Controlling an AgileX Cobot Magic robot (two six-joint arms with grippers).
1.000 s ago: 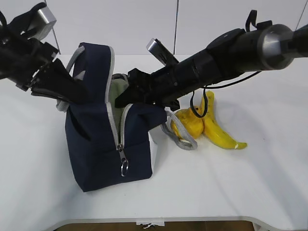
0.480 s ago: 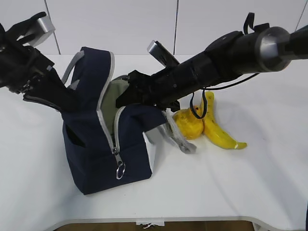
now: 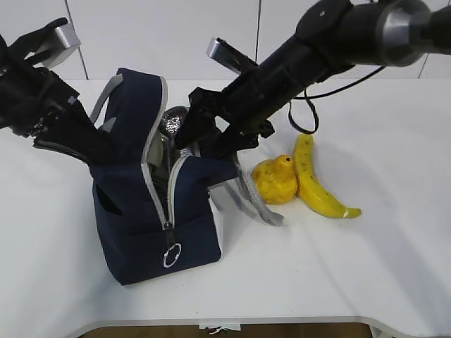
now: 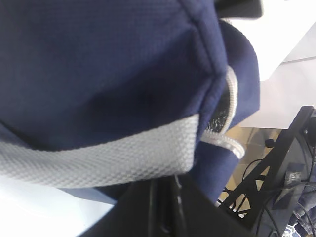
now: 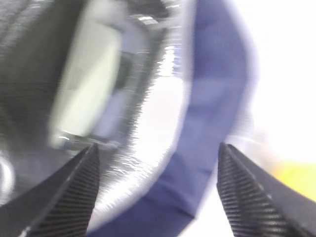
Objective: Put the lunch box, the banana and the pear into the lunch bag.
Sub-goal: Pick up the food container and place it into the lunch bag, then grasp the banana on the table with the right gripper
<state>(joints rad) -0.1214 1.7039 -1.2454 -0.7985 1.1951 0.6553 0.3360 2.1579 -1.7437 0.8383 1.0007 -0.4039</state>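
The navy lunch bag stands left of centre with its zipper undone and its flap held up. My left gripper is shut on the bag's fabric by the grey handle; in the left wrist view its dark fingers sit under the webbing. Just above the bag's mouth my right gripper hangs open and empty. The pale green lunch box lies inside against the silver lining. To the right of the bag, the pear and banana rest on the table, touching each other.
The bag's second grey handle trails on the white table toward the pear. The zipper's ring pull hangs on the bag's front. The table's front edge runs near the bottom of the exterior view.
My right gripper has opened wide at the bag's mouth, and the lunch box has dropped from the opening down inside. The left gripper keeps its hold on the flap.
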